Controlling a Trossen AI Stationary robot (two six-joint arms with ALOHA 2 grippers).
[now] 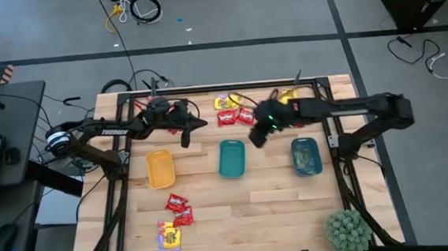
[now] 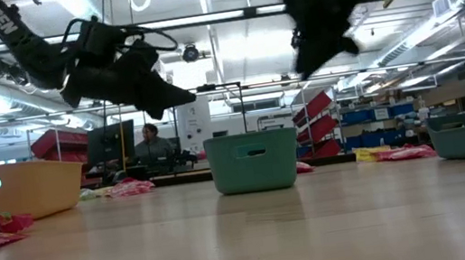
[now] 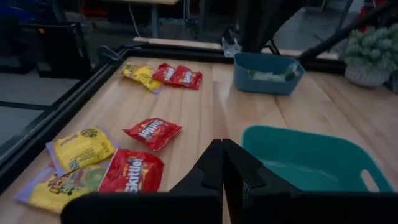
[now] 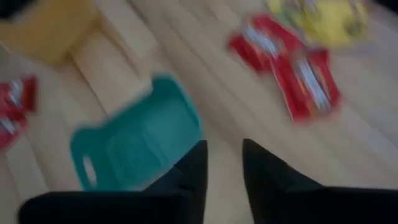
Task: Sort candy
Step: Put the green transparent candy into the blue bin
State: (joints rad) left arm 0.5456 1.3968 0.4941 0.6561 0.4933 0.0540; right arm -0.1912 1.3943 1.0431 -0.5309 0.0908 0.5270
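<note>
Candy packets lie flat on the table. A red and yellow group [image 1: 231,109] sits near the far edge, with another yellow one [image 1: 285,96] beside it, and red and yellow ones [image 1: 176,216] lie near the front. Dull green packets lie in the blue-teal tray [image 1: 306,155]. My left gripper [image 1: 185,134] hangs shut and empty above the table, beyond the yellow-orange tray [image 1: 160,168]. My right gripper [image 1: 258,135] hovers open and empty by the far right corner of the teal tray [image 1: 232,157]. In its wrist view the fingers [image 4: 224,165] stand apart over bare wood beside the teal tray [image 4: 137,146].
A spiky green plant [image 1: 348,229] stands at the near right corner. The left wrist view shows red packets [image 3: 152,132], a yellow one [image 3: 81,148] and the teal tray [image 3: 311,162] ahead of the shut fingers [image 3: 222,163]. A black frame rims the table. Bare wood lies in front of the teal and blue-teal trays.
</note>
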